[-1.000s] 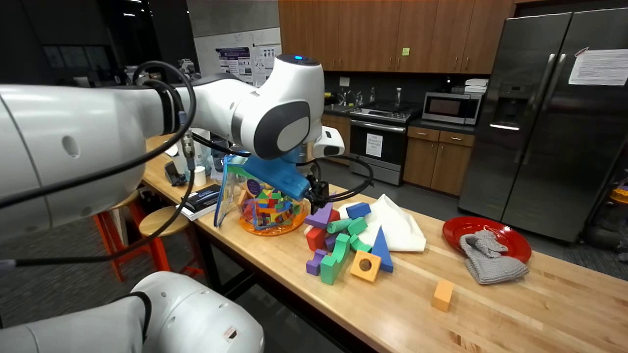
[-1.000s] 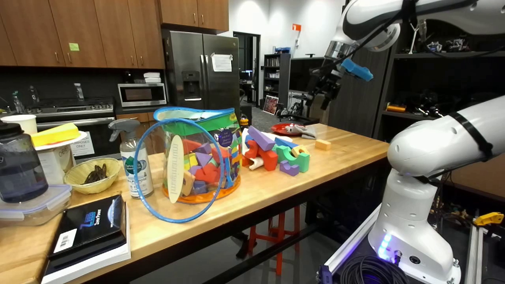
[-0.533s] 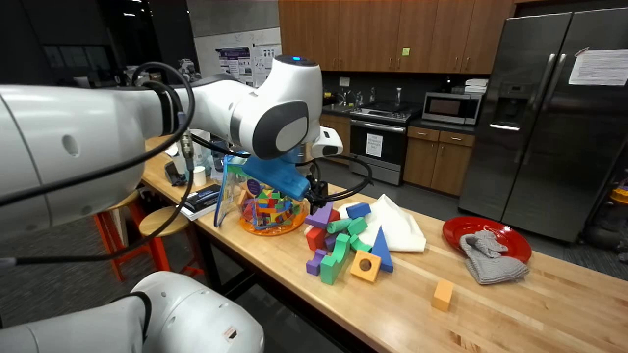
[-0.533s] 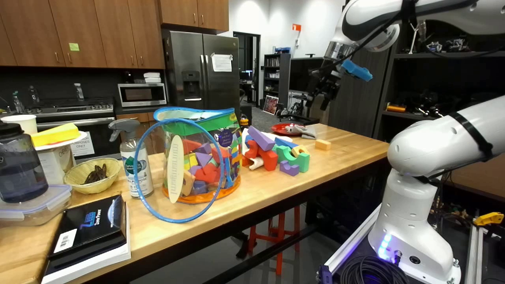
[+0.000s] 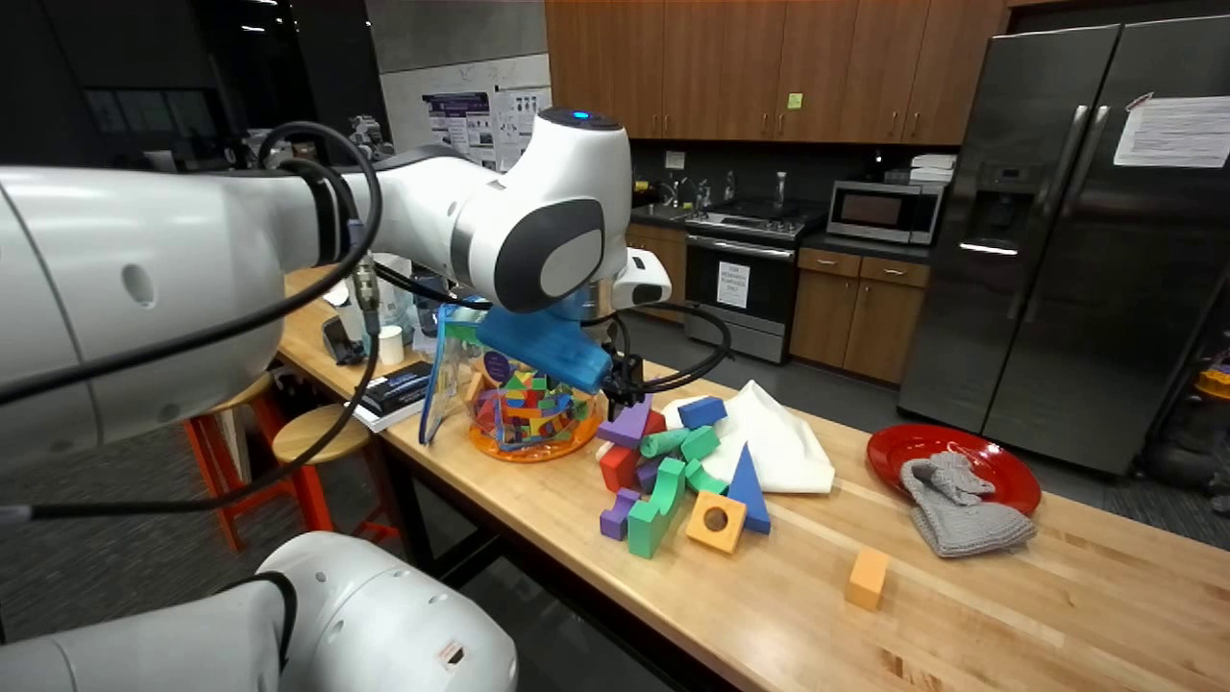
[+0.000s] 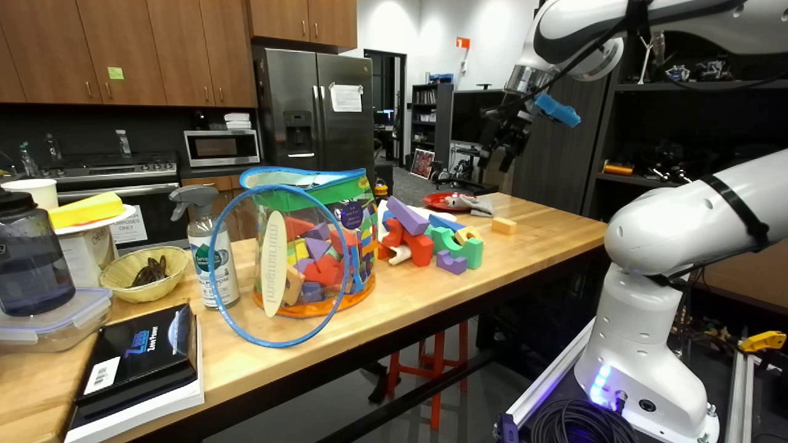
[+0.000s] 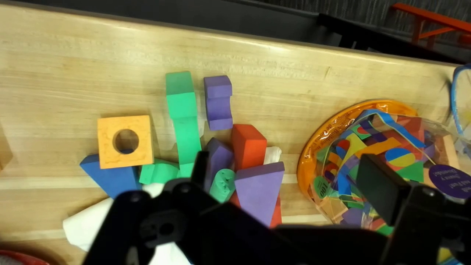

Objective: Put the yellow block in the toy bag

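Note:
The yellow block (image 5: 867, 579) is a small plain orange-yellow block lying alone on the table, also in an exterior view (image 6: 503, 226). A sliver of what looks like it shows at the wrist view's left edge (image 7: 4, 151). The toy bag (image 5: 533, 452) is clear plastic with an orange base, stands upright full of coloured pieces, and its round blue-rimmed lid hangs open; it shows in an exterior view (image 6: 335, 192) and the wrist view (image 7: 306, 162). My gripper (image 7: 290, 176) is open and empty, in the air above the table, also in both exterior views (image 5: 623, 386) (image 6: 495, 160).
Several green, purple, red and blue blocks (image 7: 186, 125) and a yellow square block with a hole (image 7: 106, 143) are piled beside the bag. A white cloth (image 5: 774, 437) lies behind them. A red bowl (image 5: 889, 452) with a grey cloth and a spray bottle (image 6: 209, 246) stand on the table.

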Available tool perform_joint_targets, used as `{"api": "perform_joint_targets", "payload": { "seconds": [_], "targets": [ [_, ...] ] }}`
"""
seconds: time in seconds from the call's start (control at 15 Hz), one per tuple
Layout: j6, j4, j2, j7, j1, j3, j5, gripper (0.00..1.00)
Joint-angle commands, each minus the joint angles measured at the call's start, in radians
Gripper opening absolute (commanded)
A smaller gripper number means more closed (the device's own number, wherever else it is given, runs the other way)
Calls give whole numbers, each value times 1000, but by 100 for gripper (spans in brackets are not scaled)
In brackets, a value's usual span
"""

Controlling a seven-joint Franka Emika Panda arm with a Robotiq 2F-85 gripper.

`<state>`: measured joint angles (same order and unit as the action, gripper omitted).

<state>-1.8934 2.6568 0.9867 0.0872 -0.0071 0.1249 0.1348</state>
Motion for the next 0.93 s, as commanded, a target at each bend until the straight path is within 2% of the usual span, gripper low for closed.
{"api": "perform_joint_targets", "payload": {
  "seconds": [0.0,0.53,0.87],
  "targets": [
    [4,-3,-2,5,-7,-5,5,100],
    [5,-3,-2,6,-7,-5,5,100],
    [-80,-43,-67,21,9,-20,-2,100]
  ]
}}
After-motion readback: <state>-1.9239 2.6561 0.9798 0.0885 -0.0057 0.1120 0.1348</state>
